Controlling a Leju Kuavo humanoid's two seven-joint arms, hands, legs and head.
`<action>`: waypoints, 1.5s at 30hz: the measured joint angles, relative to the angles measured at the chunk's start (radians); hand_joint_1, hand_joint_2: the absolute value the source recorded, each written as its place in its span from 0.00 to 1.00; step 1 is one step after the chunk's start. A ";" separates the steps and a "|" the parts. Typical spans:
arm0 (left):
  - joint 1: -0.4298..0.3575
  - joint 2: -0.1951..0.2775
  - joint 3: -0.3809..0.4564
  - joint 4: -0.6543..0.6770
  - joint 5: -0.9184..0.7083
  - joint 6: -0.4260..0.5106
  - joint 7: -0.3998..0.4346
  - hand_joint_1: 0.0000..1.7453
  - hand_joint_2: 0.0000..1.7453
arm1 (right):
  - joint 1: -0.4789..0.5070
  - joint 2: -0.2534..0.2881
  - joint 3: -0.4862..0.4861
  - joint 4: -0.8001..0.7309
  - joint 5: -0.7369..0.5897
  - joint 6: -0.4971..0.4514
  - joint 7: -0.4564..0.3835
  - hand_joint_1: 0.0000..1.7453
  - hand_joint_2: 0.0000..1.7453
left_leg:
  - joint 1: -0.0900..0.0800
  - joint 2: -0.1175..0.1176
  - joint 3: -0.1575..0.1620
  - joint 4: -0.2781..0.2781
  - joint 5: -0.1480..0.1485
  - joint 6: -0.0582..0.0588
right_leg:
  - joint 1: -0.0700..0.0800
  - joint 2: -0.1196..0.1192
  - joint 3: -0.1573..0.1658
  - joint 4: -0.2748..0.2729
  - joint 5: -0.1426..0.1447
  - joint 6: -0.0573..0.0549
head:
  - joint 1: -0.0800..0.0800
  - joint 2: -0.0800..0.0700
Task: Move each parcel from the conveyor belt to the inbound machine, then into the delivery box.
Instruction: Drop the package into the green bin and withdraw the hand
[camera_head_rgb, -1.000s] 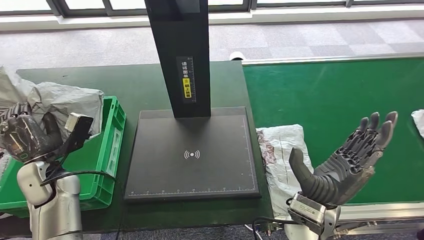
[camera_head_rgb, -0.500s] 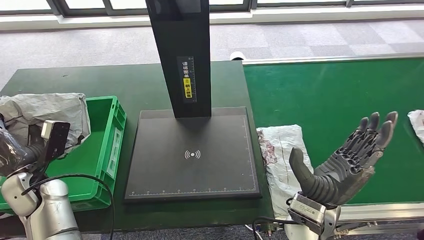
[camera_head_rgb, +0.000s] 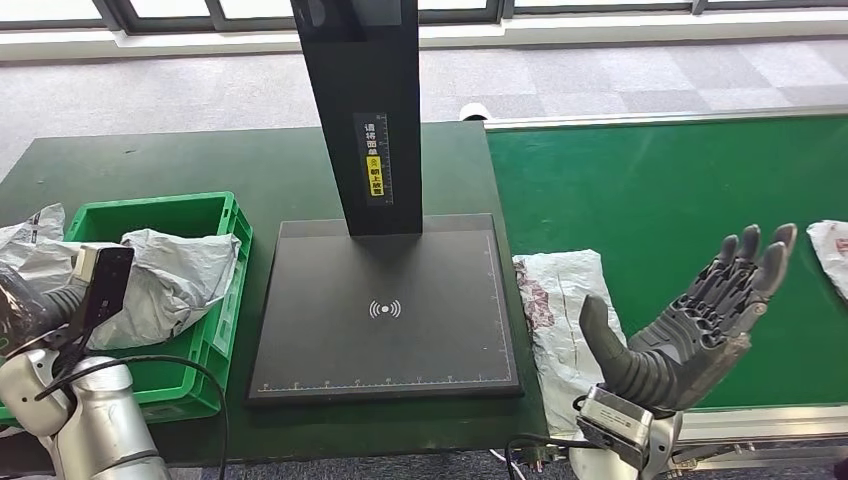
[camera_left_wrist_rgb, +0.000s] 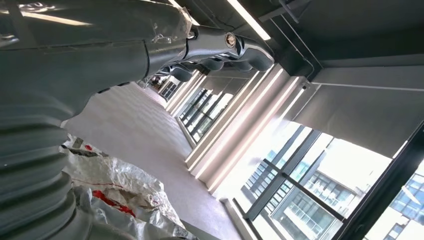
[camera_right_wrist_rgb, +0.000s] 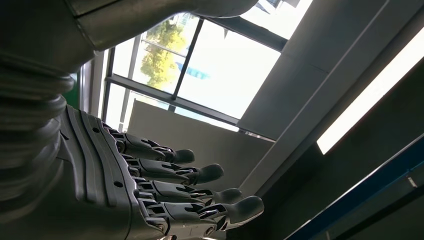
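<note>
We see the grey parcel (camera_head_rgb: 170, 285) has dropped into the green delivery box (camera_head_rgb: 225, 215); our left hand (camera_head_rgb: 25, 305) has let go of it. Our right hand (camera_head_rgb: 690, 325) hangs wide, holding nothing, above the conveyor belt (camera_head_rgb: 660, 190)

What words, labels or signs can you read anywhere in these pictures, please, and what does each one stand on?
Contactless wave symbol, white, no words: in the middle of the black scanner plate.
Yellow label with dark characters, running vertically: on the black post; too small to read.
White ruler ticks along the plate's edges: their numbers are too small to read.
Red print on the grey parcel in the left wrist view: crumpled, unreadable.
</note>
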 joint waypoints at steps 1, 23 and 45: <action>0.000 -0.002 0.004 -0.006 0.014 0.000 -0.012 0.00 1.00 | 0.000 0.000 -0.004 0.001 0.000 0.000 0.000 0.00 1.00 | 0.000 0.000 0.000 0.000 0.000 0.000 | 0.000 0.000 0.000 0.000 0.000 0.000 | 0.000 0.000; 0.272 0.001 -0.490 -0.157 1.034 -0.097 -0.230 0.00 1.00 | -0.230 -0.023 -0.329 0.676 0.707 0.001 0.525 0.00 1.00 | -0.001 -0.004 -0.001 0.001 0.000 0.002 | -0.001 -0.003 0.000 0.000 0.000 0.002 | 0.000 0.000; 0.455 0.030 -0.743 -0.273 1.087 -0.125 -0.230 0.00 1.00 | -0.352 -0.116 -0.376 1.116 0.754 0.000 0.619 0.00 1.00 | -0.001 -0.003 -0.002 0.000 -0.001 0.001 | -0.001 -0.002 -0.002 0.000 -0.001 0.001 | 0.000 0.000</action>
